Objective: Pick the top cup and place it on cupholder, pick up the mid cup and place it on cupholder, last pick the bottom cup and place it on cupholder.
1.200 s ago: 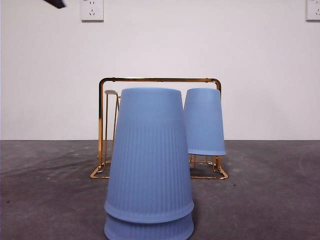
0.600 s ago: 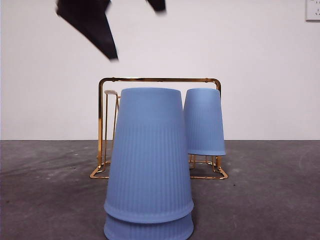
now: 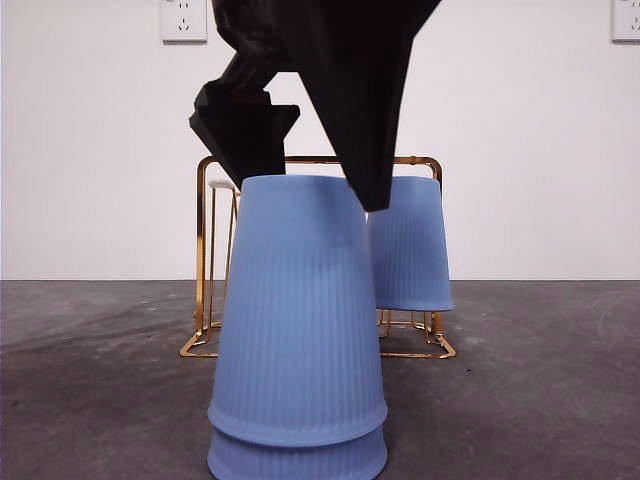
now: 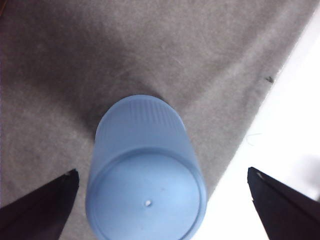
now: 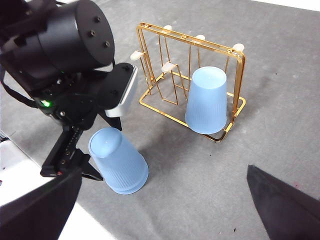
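Two blue ribbed cups stand upside down, nested, at the front centre: the upper cup [image 3: 298, 310] over the lower cup [image 3: 297, 458], of which only the rim shows. My left gripper [image 3: 312, 185] hangs open over the stack's top, one jaw on each side. In the left wrist view the upper cup [image 4: 147, 200] lies between the open jaws of the left gripper [image 4: 161, 172]. Behind stands the gold wire cupholder [image 3: 203, 250], with a third blue cup [image 3: 410, 245] on its right side. My right gripper [image 5: 164, 172] is open, holding nothing, high above the table.
Free white-tipped prongs [image 5: 167, 66] stand on the cupholder [image 5: 190, 40] beside the hung cup [image 5: 206, 100]. The grey mat [image 3: 540, 400] ends at a white table edge [image 4: 295, 125] close to the stack. Wall sockets [image 3: 184, 20] sit high on the white wall.
The left arm has come down from the top left and now sits over the stack, jaws beside the upper cup's top. The cups and the cupholder have not moved.
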`<state>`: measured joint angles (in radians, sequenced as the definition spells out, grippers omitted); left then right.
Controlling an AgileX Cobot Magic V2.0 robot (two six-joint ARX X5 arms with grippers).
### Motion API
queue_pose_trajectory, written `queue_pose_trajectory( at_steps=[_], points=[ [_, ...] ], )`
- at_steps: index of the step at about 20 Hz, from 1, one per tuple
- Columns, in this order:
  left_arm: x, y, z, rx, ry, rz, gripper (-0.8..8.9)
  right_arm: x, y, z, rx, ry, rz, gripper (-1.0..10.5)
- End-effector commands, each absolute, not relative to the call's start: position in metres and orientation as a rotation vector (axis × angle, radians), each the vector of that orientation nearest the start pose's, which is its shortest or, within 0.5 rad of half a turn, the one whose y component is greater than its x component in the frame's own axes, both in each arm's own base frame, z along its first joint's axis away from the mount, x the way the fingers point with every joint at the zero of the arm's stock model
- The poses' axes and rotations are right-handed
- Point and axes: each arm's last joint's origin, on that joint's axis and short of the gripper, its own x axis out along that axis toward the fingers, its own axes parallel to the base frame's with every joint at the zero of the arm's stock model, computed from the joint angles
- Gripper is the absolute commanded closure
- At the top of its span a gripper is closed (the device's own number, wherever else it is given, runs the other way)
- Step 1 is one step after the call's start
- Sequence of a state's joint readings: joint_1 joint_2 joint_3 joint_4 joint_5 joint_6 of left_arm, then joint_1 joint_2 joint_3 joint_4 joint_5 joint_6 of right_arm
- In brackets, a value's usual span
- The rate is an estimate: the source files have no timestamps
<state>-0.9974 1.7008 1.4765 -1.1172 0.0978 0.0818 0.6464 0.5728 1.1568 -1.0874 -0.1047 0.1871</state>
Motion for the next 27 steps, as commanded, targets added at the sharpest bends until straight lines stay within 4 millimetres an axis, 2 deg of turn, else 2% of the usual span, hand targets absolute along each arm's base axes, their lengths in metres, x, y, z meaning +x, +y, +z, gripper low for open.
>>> queue_pose_trajectory(
  at_steps=[1, 8, 11, 13, 20, 27],
  points=[
    [0.175, -0.285, 0.277, 0.687, 1.197, -0.996, 3.06, 0.042, 0.036, 0.388, 0.033, 0.547, 0.695, 3.9],
    [0.175, -0.282, 0.276, 0.739, 1.202, -0.936, 3.32, 0.042, 0.036, 0.388, 0.033, 0.548, 0.695, 3.9],
    [0.175, -0.282, 0.276, 0.748, 1.201, -0.943, 4.98, 0.042, 0.036, 0.388, 0.033, 0.548, 0.694, 3.9],
    [0.174, -0.282, 0.276, 0.749, 1.199, -0.944, 5.43, 0.042, 0.036, 0.388, 0.033, 0.548, 0.694, 3.9],
    [0.173, -0.281, 0.279, 0.747, 1.195, -0.946, 5.43, 0.042, 0.036, 0.388, 0.034, 0.545, 0.693, 3.9],
    [0.173, -0.281, 0.303, 0.736, 1.172, -0.951, 5.43, 0.042, 0.036, 0.389, 0.035, 0.541, 0.691, 3.9]
  ],
)
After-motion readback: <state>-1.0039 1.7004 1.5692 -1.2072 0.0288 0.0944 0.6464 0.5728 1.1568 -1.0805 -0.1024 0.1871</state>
